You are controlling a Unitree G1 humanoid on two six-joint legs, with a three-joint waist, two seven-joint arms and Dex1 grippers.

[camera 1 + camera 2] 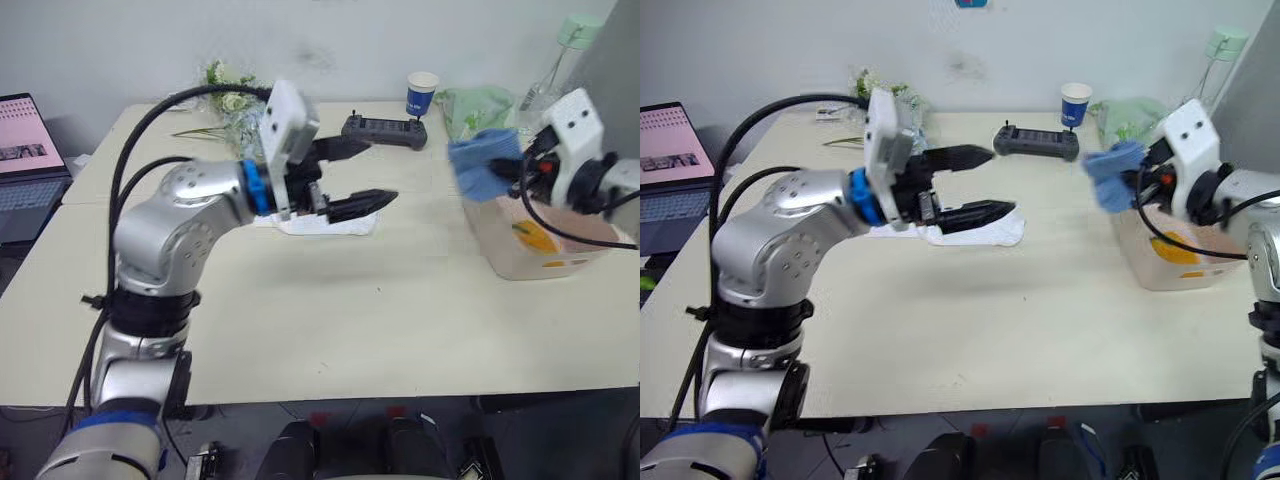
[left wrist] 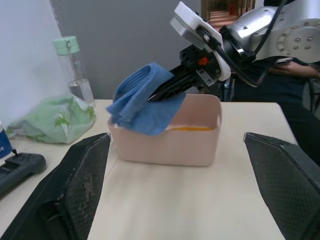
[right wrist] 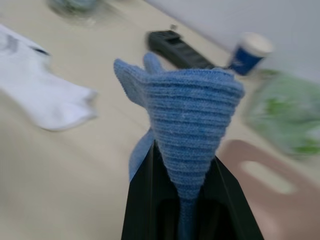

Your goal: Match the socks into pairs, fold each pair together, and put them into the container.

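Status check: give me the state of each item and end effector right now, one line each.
Blue socks: folded, held above the tub's rim.
Pink tub: upright, something yellow inside.
White socks: lying on the table.
Left end effector: open, empty.
Right end effector: shut on the blue socks.
Paper cup: upright.

Looks like a lab/office: plain grey walls, cream table (image 1: 330,330), laptop (image 1: 25,165) at its left edge, handheld controller (image 1: 385,130) near its far edge.

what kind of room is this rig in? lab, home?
Probably an office or lab rather than a home. A plain cream work table stands against a bare wall, an open laptop sits on the desk beside it, and a black handheld controller lies next to a paper cup.
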